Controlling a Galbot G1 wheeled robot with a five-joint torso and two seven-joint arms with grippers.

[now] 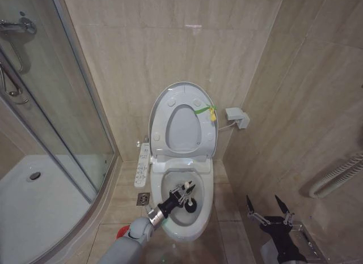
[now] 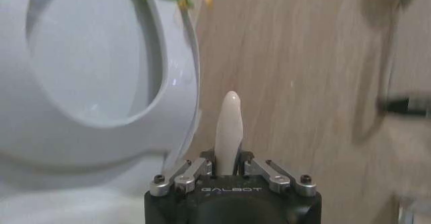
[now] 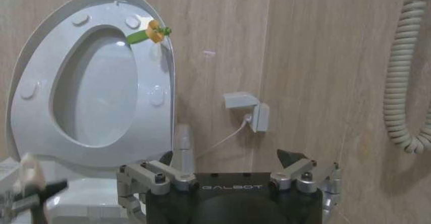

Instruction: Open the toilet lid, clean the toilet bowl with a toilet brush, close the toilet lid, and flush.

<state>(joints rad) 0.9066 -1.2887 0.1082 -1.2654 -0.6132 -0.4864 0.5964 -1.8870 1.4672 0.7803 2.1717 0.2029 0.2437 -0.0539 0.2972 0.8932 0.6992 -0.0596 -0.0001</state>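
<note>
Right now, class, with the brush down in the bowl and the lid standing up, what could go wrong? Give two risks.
1. The left hand grips the thin white-handled toilet brush by its handle; hard scrubbing in the white ceramic toilet bowl might twist it loose.
2. The large white glossy toilet lid stands upright behind the arm; a knock could drop it onto the arm.

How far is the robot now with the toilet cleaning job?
Opening is done: the toilet lid stands raised against the wall. Cleaning is in hand: the left gripper is shut on the toilet brush and reaches into the toilet bowl, with the dark brush head low inside. The right gripper waits open beside the toilet. Closing the lid and flushing are left.
</note>
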